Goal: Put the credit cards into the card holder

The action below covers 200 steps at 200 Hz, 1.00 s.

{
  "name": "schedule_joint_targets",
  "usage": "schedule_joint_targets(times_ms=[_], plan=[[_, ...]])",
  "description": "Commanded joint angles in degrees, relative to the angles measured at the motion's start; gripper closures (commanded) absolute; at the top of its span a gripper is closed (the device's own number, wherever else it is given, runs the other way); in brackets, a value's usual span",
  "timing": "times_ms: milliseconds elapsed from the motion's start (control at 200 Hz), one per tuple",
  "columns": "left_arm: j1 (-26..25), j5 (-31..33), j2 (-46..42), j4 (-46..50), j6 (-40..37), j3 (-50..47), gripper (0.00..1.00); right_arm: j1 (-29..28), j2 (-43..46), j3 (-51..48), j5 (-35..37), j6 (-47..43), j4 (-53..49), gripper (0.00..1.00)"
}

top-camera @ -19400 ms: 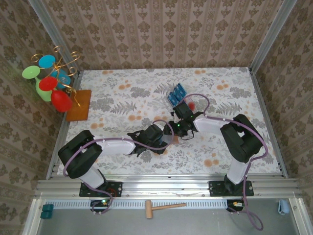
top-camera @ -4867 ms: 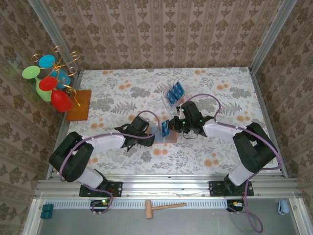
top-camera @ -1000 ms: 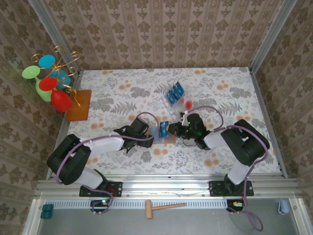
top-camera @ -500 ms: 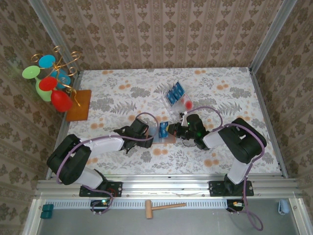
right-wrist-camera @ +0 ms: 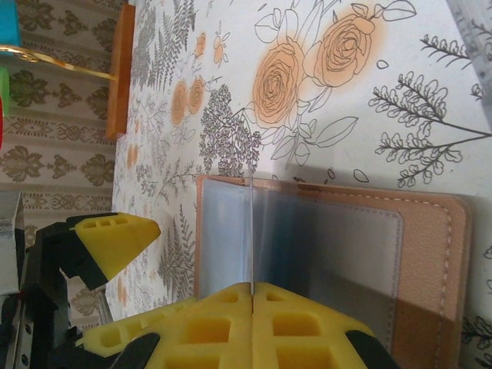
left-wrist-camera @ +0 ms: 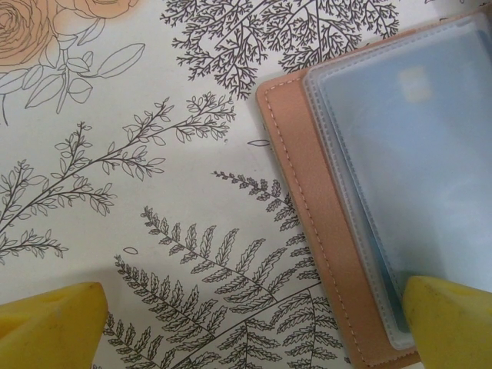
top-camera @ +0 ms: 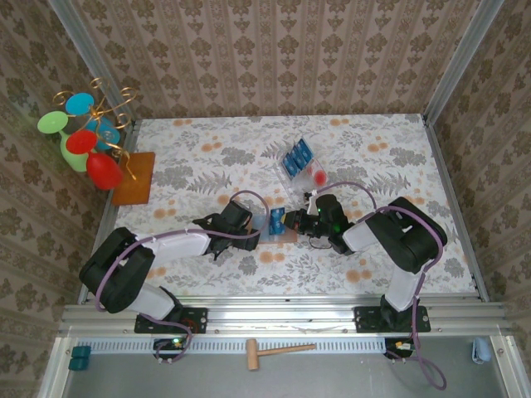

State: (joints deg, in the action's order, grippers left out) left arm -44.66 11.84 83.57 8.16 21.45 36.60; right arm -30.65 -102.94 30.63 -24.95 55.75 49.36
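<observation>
Tan card holder [left-wrist-camera: 307, 200]: lies open and flat on the floral table [top-camera: 398, 166], near the centre of the top view, its clear sleeve facing up.
Blue credit card [top-camera: 275, 221]: is held roughly flat over the holder's sleeve, pinched in the right claw [right-wrist-camera: 252, 300].
Right claw: fingers together, clamped on that card, at the bottom centre of its wrist view.
Left claw [left-wrist-camera: 250, 327]: spread wide, holding nothing. The yellow finger at lower right overlaps the holder's corner; the one at lower left is over bare table.
Other credit cards [top-camera: 297, 157]: a blue cluster above and right of the holder in the top view, apart from it.
</observation>
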Motion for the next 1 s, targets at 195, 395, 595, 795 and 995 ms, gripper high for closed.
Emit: schedule_joint_targets(times_ms=[195, 395, 595, 795, 995], plan=[[-0.29, 0.71, -0.16, 1.41, 0.87, -0.75, 0.0, -0.2, -0.97, -0.21, -1.87, 0.82, 3.43, 1.0], [-0.33, 0.56, -0.25, 1.4, 0.86, -0.73, 0.0, -0.28, -1.89, -0.48, -2.21, 1.43, 4.49, 1.0], [-0.39, 0.65, -0.44, 1.57, 0.86, -0.83, 0.0, -0.28, -2.51, -0.9, -2.09, 1.9, 5.39, 1.0], [-0.35, 0.71, -0.52, 1.72, 0.9, -0.83, 0.0, -0.11, -2.16, -1.58, -1.13, 1.68, 5.47, 1.0], [-0.26, 0.74, -0.86, 2.0, 0.68, -0.65, 0.0, 0.5, -1.48, -1.96, -0.59, 1.56, 5.22, 1.0]])
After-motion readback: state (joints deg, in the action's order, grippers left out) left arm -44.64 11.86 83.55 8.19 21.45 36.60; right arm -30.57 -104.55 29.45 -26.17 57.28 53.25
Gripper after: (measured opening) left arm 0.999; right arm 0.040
